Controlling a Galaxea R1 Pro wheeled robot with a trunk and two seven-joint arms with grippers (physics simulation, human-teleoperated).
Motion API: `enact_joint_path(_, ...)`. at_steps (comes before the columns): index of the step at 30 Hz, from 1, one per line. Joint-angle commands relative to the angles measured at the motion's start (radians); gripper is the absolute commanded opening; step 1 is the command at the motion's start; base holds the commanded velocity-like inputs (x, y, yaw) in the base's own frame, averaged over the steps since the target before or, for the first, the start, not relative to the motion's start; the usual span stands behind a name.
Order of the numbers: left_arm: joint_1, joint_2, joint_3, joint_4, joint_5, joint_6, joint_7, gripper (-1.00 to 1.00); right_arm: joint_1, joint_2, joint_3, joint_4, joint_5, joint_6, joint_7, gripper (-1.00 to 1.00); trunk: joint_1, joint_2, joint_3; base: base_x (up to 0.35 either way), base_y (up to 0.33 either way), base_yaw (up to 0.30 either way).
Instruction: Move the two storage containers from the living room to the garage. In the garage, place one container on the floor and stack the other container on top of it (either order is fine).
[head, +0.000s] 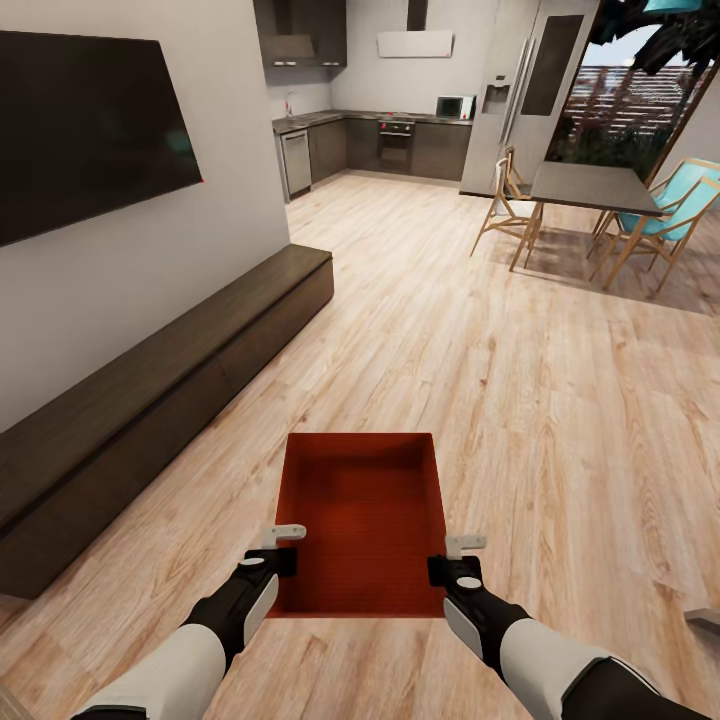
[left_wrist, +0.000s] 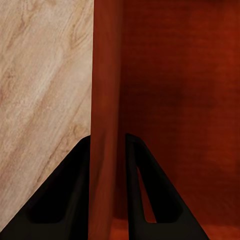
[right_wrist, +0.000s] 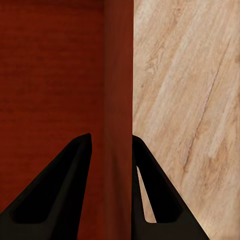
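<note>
A red-orange storage container (head: 360, 520) hangs in front of me over the light wood-plank floor of the living room (head: 480, 350), held level between both arms. My left gripper (head: 283, 548) is shut on the container's left wall (left_wrist: 106, 100), one finger (left_wrist: 65, 195) outside and one inside. My right gripper (head: 452, 556) is shut on the right wall (right_wrist: 119, 100) in the same way, with fingers (right_wrist: 160, 195) on each side. The second container is out of view.
A long dark low cabinet (head: 150, 410) runs along the left wall under a black TV (head: 80, 130). A dining table (head: 590, 190) with chairs stands at the far right. The kitchen (head: 390, 130) lies straight ahead, far off.
</note>
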Motion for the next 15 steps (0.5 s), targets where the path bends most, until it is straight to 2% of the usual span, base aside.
enact_joint_path(1,-0.001,0.013,0.005,-0.066,0.003,0.006,0.004,-1.00,0.000,-0.001,0.031,0.036,-0.016,-0.001,0.000,-1.00,0.000,-0.001,-0.001,0.000,0.000,0.000)
enact_joint_path(15,-0.001,0.013,0.005,-0.066,0.003,0.006,0.004,-1.00,0.000,0.000,0.031,0.036,-0.016,-0.001,0.000,-1.00,0.000,-0.001,-0.001,0.000,0.000,0.000)
